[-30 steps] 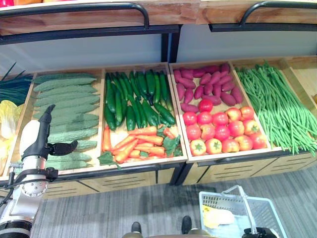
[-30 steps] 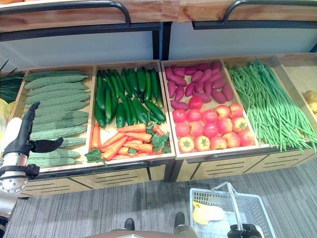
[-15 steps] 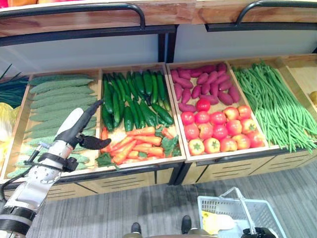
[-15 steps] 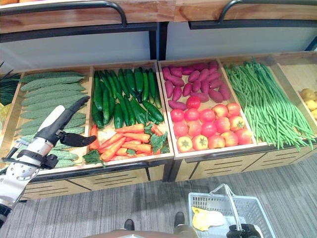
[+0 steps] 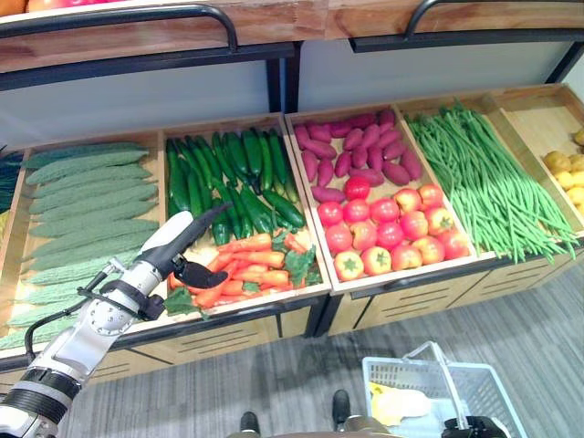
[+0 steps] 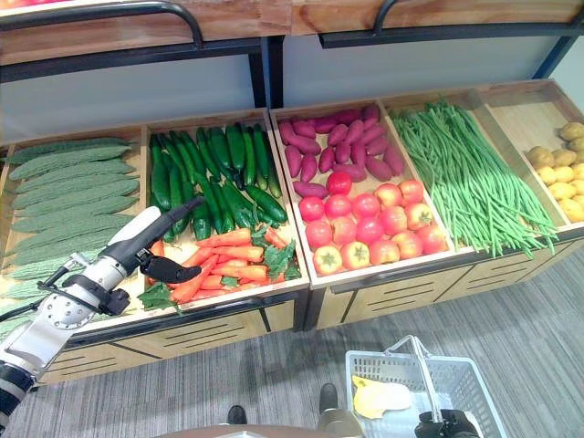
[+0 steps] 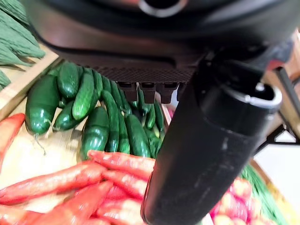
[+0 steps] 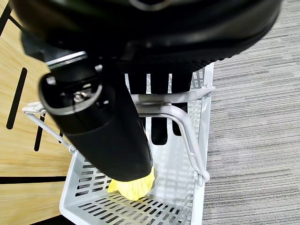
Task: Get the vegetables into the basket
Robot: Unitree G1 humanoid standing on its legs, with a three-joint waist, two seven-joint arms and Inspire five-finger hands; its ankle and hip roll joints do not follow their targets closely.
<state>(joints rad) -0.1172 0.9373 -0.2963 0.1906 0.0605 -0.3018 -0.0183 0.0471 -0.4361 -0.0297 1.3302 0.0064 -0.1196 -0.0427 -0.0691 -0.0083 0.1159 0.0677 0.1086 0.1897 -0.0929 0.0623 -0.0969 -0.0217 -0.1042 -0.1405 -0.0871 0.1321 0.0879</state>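
The left hand hovers over the carrots, fingers straight and spread from the thumb, holding nothing. The carrots lie just past its fingertips, in the front of the wooden crate they share with the cucumbers, which sit behind them. Most carrots run lengthwise across the crate, roughly along the reaching fingers, so this hand is much the nearer and looks set to close across one. They are tapered, smooth and orange-red with leafy green tops; the cucumbers are glossy, dark and straight. The right hand has its fingers curled round the thin metal handle of the white slotted plastic basket, which hangs low in front of the crate and already holds something yellow.
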